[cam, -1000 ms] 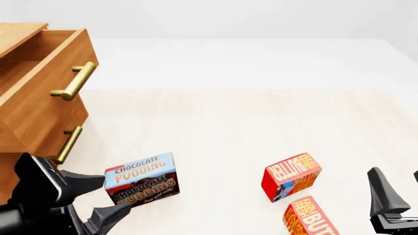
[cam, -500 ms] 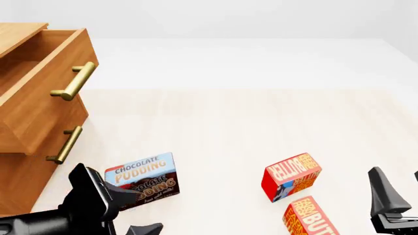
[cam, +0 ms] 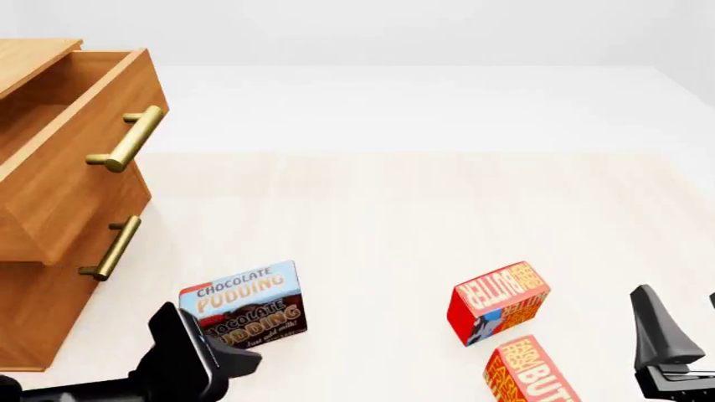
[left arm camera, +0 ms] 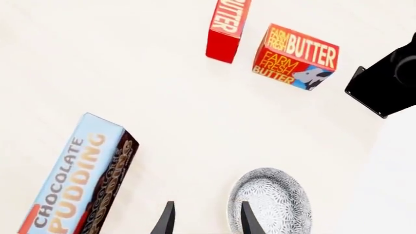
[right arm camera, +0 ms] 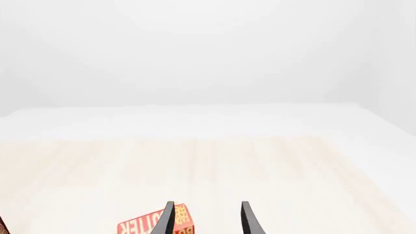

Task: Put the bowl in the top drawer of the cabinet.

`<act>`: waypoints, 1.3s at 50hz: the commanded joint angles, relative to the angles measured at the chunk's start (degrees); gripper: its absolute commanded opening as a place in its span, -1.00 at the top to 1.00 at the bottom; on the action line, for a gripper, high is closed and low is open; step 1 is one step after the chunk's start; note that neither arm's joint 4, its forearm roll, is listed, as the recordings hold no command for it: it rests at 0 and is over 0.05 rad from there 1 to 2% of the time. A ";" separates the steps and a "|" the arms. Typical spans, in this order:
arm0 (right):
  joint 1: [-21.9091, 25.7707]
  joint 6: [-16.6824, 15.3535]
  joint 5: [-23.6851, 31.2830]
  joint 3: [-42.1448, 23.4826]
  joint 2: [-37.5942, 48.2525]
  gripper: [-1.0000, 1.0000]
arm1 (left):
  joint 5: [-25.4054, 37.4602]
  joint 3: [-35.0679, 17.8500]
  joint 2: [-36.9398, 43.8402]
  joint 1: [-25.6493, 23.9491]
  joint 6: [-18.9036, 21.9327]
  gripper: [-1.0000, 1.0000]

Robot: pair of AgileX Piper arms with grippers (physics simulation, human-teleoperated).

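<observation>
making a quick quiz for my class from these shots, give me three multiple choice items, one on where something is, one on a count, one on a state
1. In the left wrist view, where is the bowl relative to the left gripper?
A. clamped between its jaws
B. on the table beside one fingertip, not between the jaws
C. inside the top drawer

2. How many butter boxes are on the table?
A. one
B. two
C. four

3. What state is the top drawer in?
A. pulled open
B. fully shut
C. taken out of the cabinet

Answers:
1. B, the bowl lies beside one fingertip and nothing sits between the jaws.
2. B, one butter box stands behind a second butter box in the front view.
3. A, the drawer front juts out past the lower drawer and its inside shows.
</observation>
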 commanded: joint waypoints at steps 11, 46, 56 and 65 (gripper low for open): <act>-0.09 0.34 -0.88 -0.02 -0.04 -1.00 | -4.57 2.79 2.09 -2.48 -3.84 -1.00; -0.71 0.34 -0.59 -0.01 -0.03 -1.00 | -16.96 6.90 11.24 -7.05 -11.27 -1.00; -0.95 0.13 -0.50 -0.02 -0.03 -1.00 | -21.95 8.47 14.40 -8.24 -13.92 -1.00; -1.05 0.04 -0.34 -0.02 -0.03 -1.00 | -23.76 9.15 15.30 -8.61 -15.57 -1.00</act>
